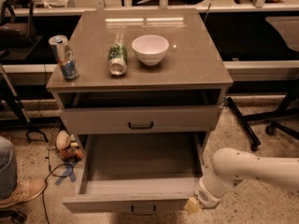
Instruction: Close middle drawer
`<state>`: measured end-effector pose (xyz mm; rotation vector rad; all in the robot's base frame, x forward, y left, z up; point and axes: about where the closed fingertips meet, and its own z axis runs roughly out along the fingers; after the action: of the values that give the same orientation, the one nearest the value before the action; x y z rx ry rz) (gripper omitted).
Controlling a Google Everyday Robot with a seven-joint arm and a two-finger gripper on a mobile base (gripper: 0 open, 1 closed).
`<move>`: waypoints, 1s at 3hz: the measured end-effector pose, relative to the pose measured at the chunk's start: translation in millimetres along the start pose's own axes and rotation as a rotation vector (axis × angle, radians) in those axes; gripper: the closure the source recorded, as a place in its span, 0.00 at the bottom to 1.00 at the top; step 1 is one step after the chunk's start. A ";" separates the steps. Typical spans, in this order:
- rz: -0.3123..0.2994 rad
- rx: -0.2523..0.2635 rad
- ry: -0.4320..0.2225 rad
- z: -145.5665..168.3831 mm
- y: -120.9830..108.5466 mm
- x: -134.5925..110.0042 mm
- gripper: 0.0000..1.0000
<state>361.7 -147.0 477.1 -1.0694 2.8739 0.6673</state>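
The middle drawer [140, 164] is pulled far out of the grey-beige cabinet, its plain interior bare. Its low front [126, 203] with a small dark bar handle [142, 211] is at the bottom of the camera view. My gripper [192, 205], on a white arm coming in from the right, is at the right end of the drawer front, touching or nearly touching it. Only a yellowish tip shows. The drawer above it [140, 119] is closed.
On the cabinet top [196, 64] stand a blue can [64, 57], a green can lying down [117, 58] and a white bowl [150, 48]. A person's shoe [21, 191] and cables lie on the floor at left. Chair legs [261, 125] are at right.
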 end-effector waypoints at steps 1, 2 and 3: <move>0.039 0.038 0.006 30.7 -30.2 -4.9 0.92; 0.054 0.070 0.004 43.0 -44.8 -10.2 1.00; 0.062 0.071 -0.004 45.3 -47.3 -10.9 1.00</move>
<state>393.3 -154.5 419.1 -0.9730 2.9142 0.5636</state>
